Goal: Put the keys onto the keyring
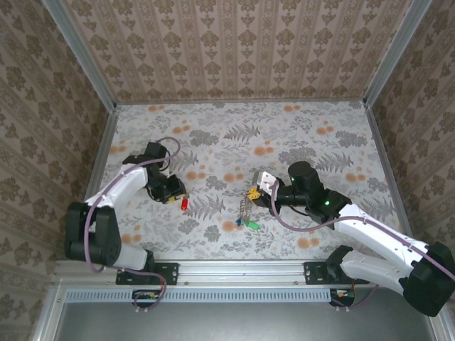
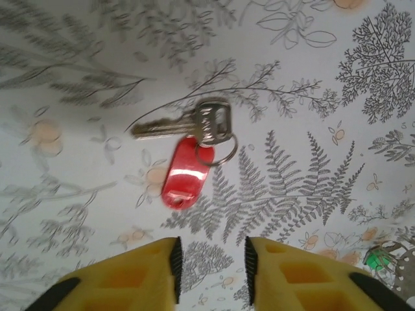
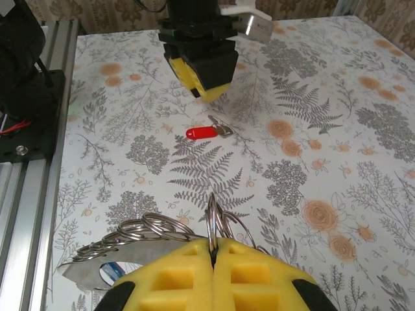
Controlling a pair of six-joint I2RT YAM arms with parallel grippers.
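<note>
Just ahead of my left gripper, whose fingers are standing apart and empty, the red key is lying at twelve o'clock, blade pointing to nine; my right gripper is clamping the keyring.

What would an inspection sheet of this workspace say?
Surface: floral-patterned table, nothing spilled.
Job's things: red-tagged key lying loose on the table; keyring of linked metal rings; green key and blue key by its free end.
Clutter: nothing seen.
Pincers: left pincer open, near the red-tagged key, not touching it; right pincer shut on the keyring.
Cables: purplish cable running along each arm.
Surroundings: patterned walls, metal rail at the near edge.
</note>
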